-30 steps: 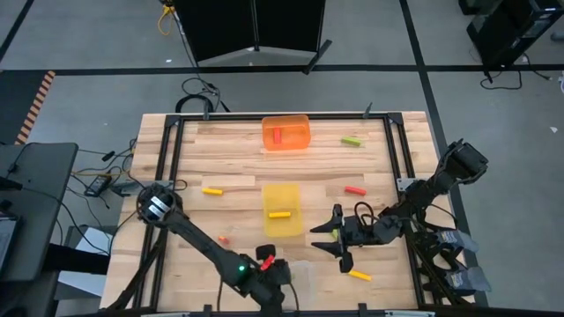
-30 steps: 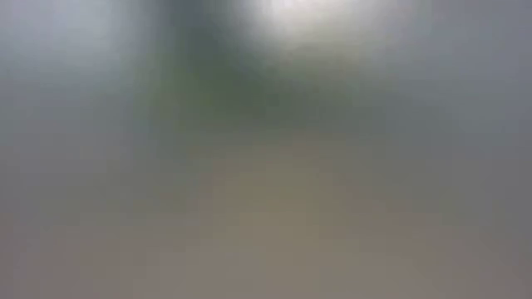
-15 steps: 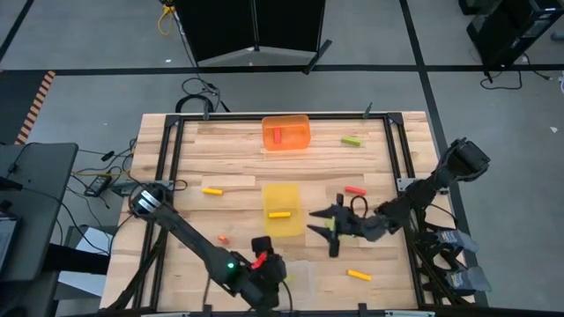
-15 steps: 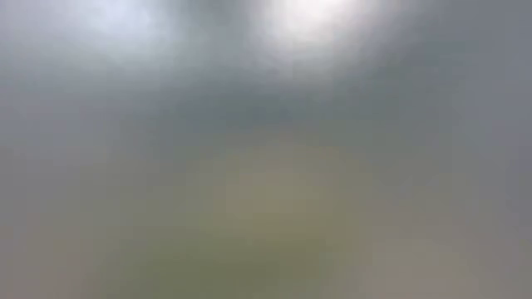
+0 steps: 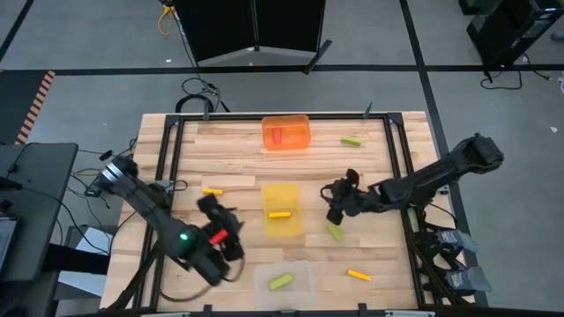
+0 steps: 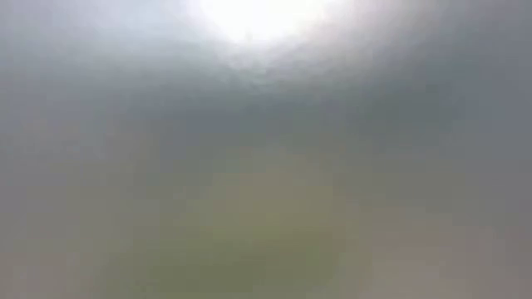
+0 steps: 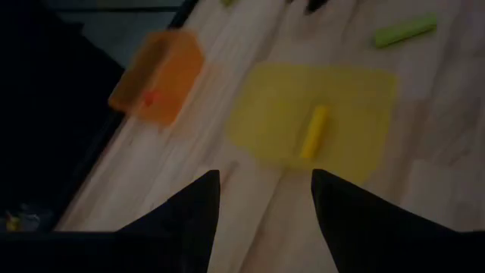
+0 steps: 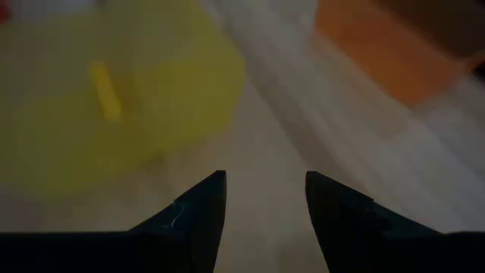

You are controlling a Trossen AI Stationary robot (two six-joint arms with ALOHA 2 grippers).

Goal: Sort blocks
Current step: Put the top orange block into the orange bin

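My left gripper (image 5: 233, 231) (image 7: 265, 189) is open and empty, left of the yellow tray (image 5: 283, 201), which holds a yellow block (image 5: 280, 214) (image 7: 314, 130). My right gripper (image 5: 329, 202) (image 8: 265, 189) is open and empty, right of that tray. A green block (image 5: 336, 231) (image 7: 405, 30) lies on the table just near of my right gripper. The orange tray (image 5: 295, 126) holds a red block (image 5: 276, 135). The clear tray (image 5: 304, 269) holds a green block (image 5: 280, 282). Loose blocks lie flat on the table: yellow (image 5: 212, 190), yellow (image 5: 358, 275), green and green (image 5: 352, 140).
The three trays stand in a row down the table's middle, orange at the far edge and clear at the near edge. A black frame (image 5: 167, 158) runs around the wooden top. The low view shows only a grey blur.
My left gripper has swung from over the clear tray at the near edge toward the table's left and far side; a green block now shows in that tray. My right gripper has gone toward the far edge, away from the green block, which has stayed in place.
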